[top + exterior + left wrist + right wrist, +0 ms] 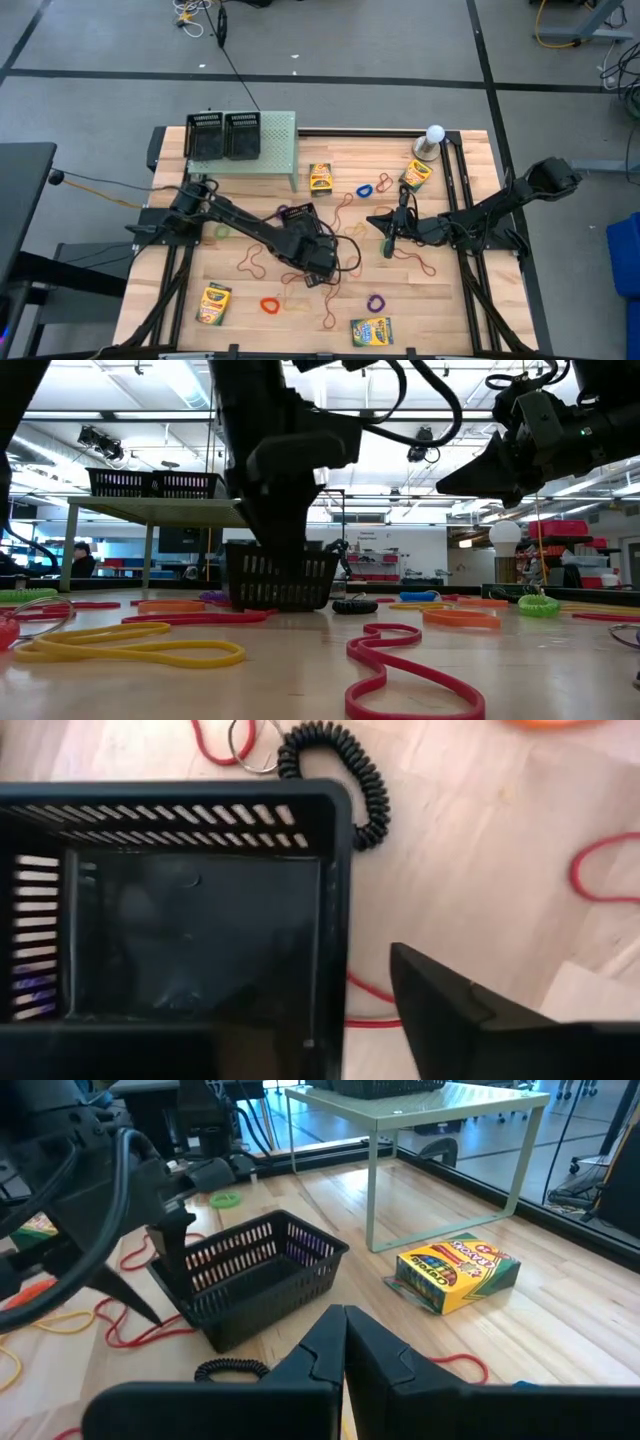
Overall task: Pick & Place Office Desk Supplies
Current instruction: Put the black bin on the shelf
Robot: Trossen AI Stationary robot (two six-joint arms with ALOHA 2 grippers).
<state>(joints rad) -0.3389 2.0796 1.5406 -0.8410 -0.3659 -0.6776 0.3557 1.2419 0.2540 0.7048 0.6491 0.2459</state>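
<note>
Left fingers (165, 1270) spread astride one mesh tray's (255, 1275) wall, right fingers (345, 1342) clenched empty, four crayon boxes (320, 178)

Four crayon boxes (321, 178), three mesh trays (205, 136)

Two mesh trays (224, 135) are set side by side on the perforated stand (278, 140) at the worktop's (455, 300) far left corner. A third mesh tray (298, 215) is placed near the middle of the worktop, directly beside the left gripper (312, 268). A crayon box (320, 178) is positioned just right of the stand. Rubber bands (270, 305) are scattered across the worktop.
</note>
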